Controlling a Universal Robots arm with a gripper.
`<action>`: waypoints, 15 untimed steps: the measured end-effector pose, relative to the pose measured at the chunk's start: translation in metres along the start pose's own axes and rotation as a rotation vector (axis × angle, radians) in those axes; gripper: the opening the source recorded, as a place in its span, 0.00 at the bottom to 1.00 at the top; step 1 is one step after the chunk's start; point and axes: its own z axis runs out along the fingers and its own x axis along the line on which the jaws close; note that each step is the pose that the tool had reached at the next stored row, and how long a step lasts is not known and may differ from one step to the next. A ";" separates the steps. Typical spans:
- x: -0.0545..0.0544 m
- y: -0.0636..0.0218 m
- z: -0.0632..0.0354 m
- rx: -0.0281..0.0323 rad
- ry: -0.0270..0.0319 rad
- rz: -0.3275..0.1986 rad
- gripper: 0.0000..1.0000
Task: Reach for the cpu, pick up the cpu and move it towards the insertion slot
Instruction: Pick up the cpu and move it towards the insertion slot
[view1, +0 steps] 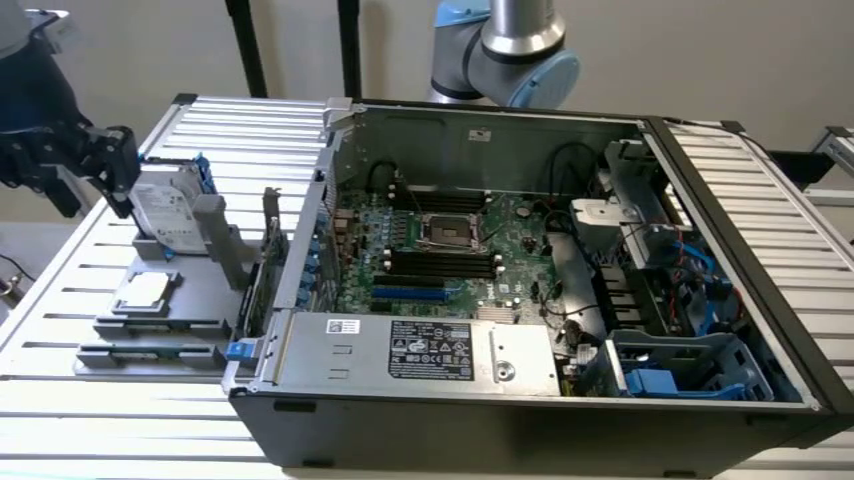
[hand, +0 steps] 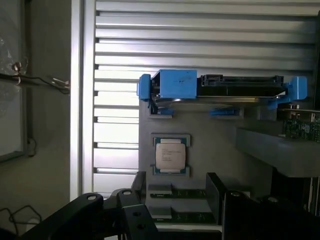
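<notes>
Item: claw (view1: 100, 165), open and empty (we see its two tips spread wide in the wrist view), hanging over the slatted worktop (view1: 67, 400).
Item: cpu (view1: 144, 290), flat in its grey holder below the claw, untouched, near the hard drive (view1: 167, 215).
Item: insertion slot (view1: 447, 228), inside the computer case (view1: 534, 420), well apart from the claw.

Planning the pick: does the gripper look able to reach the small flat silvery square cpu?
Probably yes: the cpu lies uncovered on its grey holder, apart from the silver hard drive near the gripper.

A blue-bracketed hard drive (view1: 167, 212) stands near the open computer case (view1: 534, 425).
</notes>
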 end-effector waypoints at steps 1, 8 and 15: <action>0.000 -0.0001 0.0018 0.0000 0.0001 0.000 0.60; 0.001 -0.0005 0.0146 0.0000 0.0000 0.000 0.60; 0.001 -0.0010 0.0273 0.0000 0.0000 0.000 0.60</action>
